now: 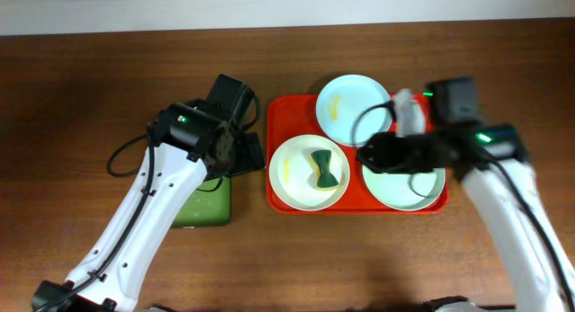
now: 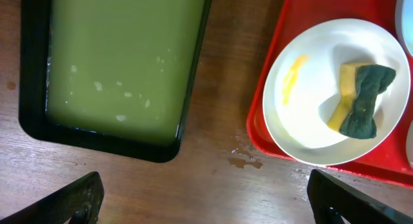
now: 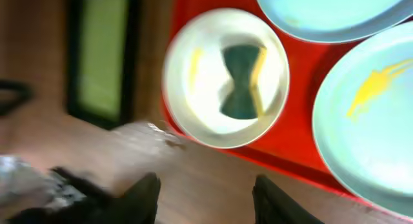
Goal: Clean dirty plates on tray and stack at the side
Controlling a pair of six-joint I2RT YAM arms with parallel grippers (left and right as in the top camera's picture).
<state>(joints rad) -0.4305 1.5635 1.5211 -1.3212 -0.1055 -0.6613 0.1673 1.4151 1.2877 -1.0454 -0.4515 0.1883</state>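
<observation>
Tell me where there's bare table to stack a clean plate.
Bare table on the robot's side of the tray, between left arm and right arm, is widest. Also far left, beyond the green tray. The tray is crowded: three plates, a sponge on one.

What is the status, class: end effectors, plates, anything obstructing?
Left end effector open, empty. Right end effector open, empty. Three plates on tray, sponge in one. None stacked.

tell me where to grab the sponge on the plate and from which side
Probably the sponge at its pinched middle, from straight above: it lies flat in the plate, whose raised rim hinders a sideways approach, and the narrow waist is easiest to pinch.
</observation>
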